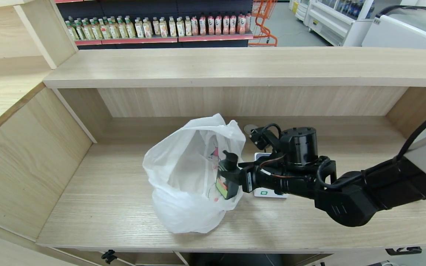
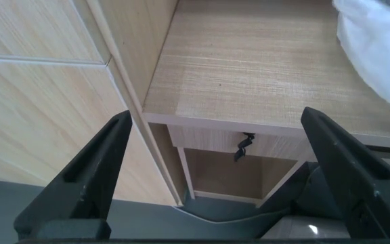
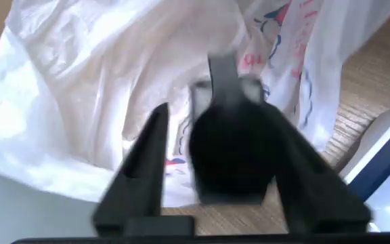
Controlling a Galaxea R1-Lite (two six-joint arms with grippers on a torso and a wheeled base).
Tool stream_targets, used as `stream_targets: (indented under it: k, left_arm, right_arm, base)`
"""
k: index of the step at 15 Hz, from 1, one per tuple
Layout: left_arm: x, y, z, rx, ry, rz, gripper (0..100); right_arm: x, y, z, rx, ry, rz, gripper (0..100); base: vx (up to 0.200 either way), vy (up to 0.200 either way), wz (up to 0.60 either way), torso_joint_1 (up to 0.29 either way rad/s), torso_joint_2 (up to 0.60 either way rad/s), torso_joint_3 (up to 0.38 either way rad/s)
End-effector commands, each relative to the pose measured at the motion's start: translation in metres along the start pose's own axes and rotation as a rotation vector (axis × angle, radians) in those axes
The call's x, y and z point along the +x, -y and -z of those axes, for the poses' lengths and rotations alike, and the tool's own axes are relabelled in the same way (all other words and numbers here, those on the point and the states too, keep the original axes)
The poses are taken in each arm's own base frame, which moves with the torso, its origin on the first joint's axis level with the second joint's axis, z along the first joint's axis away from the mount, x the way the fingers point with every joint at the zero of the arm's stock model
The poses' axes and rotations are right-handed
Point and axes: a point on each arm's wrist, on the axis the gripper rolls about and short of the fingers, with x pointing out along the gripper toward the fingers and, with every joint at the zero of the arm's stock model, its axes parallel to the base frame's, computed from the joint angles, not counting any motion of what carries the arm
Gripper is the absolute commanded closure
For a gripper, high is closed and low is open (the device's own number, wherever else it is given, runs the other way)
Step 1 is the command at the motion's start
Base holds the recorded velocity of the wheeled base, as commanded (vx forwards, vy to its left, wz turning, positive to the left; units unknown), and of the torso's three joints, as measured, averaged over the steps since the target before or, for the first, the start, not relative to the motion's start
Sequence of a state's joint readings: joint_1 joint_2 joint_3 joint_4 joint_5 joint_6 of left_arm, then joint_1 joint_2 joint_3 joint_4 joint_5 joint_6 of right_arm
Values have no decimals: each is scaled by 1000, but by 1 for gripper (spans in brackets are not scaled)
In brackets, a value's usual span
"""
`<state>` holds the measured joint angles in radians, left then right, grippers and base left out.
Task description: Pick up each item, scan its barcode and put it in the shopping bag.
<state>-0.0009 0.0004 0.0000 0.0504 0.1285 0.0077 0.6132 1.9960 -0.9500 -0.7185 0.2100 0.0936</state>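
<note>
Nearest, the left pincer (image 2: 217, 116) is hanging out in front of the front left corner of the worktop (image 2: 249, 61). Its jaws are standing wide apart with nothing between them.

Further in, the right pincer (image 1: 231, 178) is opening and letting go of a dark bottle (image 1: 223, 186) with a black cap and a green and red label. The bottle is upright against the right flank of the white shopping bag (image 1: 183, 177), apparently at the bag's mouth. Whether the bottle is inside the rim I cannot tell.

The bag's film is looking thin and slack. By my judgement, a bottle let go onto a folded rim could be sliding down outside the bag, and a sideways shove from the wrist could be tipping the bag or pushing it leftward. The bag is also sitting near the worktop's front edge, so a nudge that way is risking a fall.

Just behind the wrist a white device (image 1: 268, 193) is lying on the worktop, where a withdrawing forearm could be clipping it.

Bare wood is stretching left of the bag as far as the side panel (image 1: 31, 159). The back panel (image 1: 235, 101) and the upper ledge (image 1: 235, 66) above it are closing off the far side, so the freest room is lying upward and to the right.
</note>
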Motion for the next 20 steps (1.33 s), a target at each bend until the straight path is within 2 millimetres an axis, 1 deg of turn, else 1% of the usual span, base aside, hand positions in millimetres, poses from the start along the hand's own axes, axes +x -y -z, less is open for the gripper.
stream_targets:
  k: [1, 2, 3, 5, 6, 8, 9, 10, 12, 13, 14, 15, 16, 17, 18, 19, 20]
  left_arm:
    - [0, 0, 0, 0, 0, 0, 0]
    - [0, 0, 0, 0, 0, 0, 0]
    - [0, 0, 0, 0, 0, 0, 0]
    - [0, 0, 0, 0, 0, 0, 0]
    - [0, 0, 0, 0, 0, -1, 0]
    - [0, 0, 0, 0, 0, 0, 0]
    - [0, 0, 0, 0, 0, 0, 0]
    - [0, 0, 0, 0, 0, 0, 0]
    - [0, 0, 0, 0, 0, 0, 0]
    - [0, 0, 0, 0, 0, 0, 0]
    - [0, 0, 0, 0, 0, 0, 0]
    - [0, 0, 0, 0, 0, 0, 0]
    - [0, 0, 0, 0, 0, 0, 0]
    - [0, 0, 0, 0, 0, -1, 0]
    - [0, 0, 0, 0, 0, 0, 0]
    - [0, 0, 0, 0, 0, 0, 0]
    - [0, 0, 0, 0, 0, 0, 0]
  right_arm:
    - [2, 2, -4, 12, 17, 4, 0]
    - [1, 2, -9, 41, 33, 3, 0]
    - [-3, 1, -18, 116, 63, -2, 0]
    - [-19, -3, -38, 254, 127, -30, 0]
    - [-33, -4, -48, 298, 158, -43, 0]
    - [-69, -7, -55, 350, 188, -62, 0]
    - [-78, -7, -55, 363, 191, -69, 0]
    - [-110, -8, -54, 406, 200, -82, 0]
    - [-150, -11, -47, 431, 165, -42, 0]
    - [-172, -13, -46, 427, 145, -9, 0]
    - [-192, -8, -43, 346, 115, 72, 0]
    - [-206, 0, -38, 218, 78, 186, 0]
    - [-219, 11, -34, 96, 46, 370, 0]
    - [-229, 19, -34, 30, 41, 500, 0]
    - [-237, 19, -35, 15, 57, 541, 0]
    - [-244, 15, -34, 9, 73, 543, 0]
    - [-247, 13, -31, 9, 73, 543, 0]
  base:
    - [0, 0, 0, 0, 0, 0]
    - [0, 0, 0, 0, 0, 0]
    - [0, 0, 0, 0, 0, 0]
    - [0, 0, 0, 0, 0, 0]
    - [0, 0, 0, 0, 0, 0]
    - [0, 0, 0, 0, 0, 0]
    - [0, 0, 0, 0, 0, 0]
    - [0, 0, 0, 0, 0, 0]
    - [0, 0, 0, 0, 0, 0]
    - [0, 0, 0, 0, 0, 0]
    - [0, 0, 0, 0, 0, 0]
    - [0, 0, 0, 0, 0, 0]
    - [0, 0, 0, 0, 0, 0]
    - [0, 0, 0, 0, 0, 0]
    - [0, 0, 0, 0, 0, 0]
    - [0, 0, 0, 0, 0, 0]
    - [0, 0, 0, 0, 0, 0]
